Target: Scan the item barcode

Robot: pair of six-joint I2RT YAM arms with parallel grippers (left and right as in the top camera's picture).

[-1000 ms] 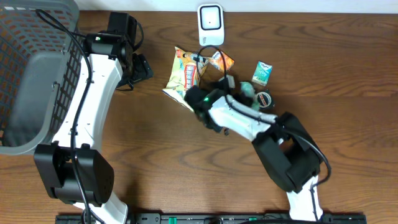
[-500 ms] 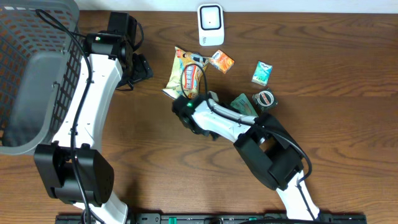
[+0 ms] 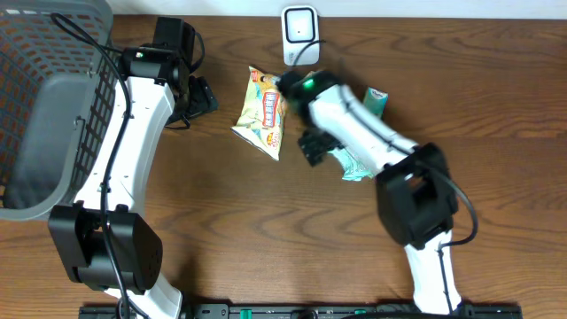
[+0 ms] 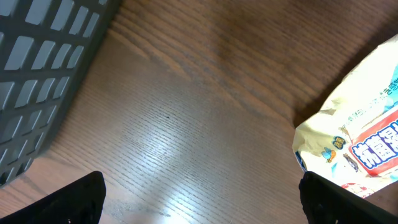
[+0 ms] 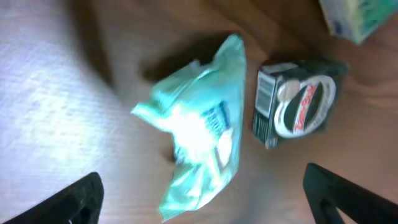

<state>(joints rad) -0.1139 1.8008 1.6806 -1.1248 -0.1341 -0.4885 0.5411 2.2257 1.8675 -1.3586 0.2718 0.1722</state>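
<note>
Teal pouch (image 5: 199, 134) is my guess for the item to scan, since the right gripper (image 3: 312, 146) hangs right over it with its fingers spread wide and nothing in them. The pouch lies on the table (image 3: 496, 106), not held, between the yellow snack bag (image 3: 262, 111) and a dark packet (image 5: 298, 106) that sits just beside it. The left gripper (image 4: 208, 205) is spread open and empty too, parked near the snack bag's corner.

Tips for the pick, imo: come down on one crinkly edge, not the middle, so the fingers don't cover the code. I can't see a barcode on the pouch's upper face, so it may need turning before it faces the white scanner (image 3: 299, 25) at the far edge. Watch that dark packet, it'd be easy to nudge or pinch along with the pouch.

Table is dark wood grain with some glare, and a grey mesh basket (image 3: 53, 53) sits off on the left arm's side.
</note>
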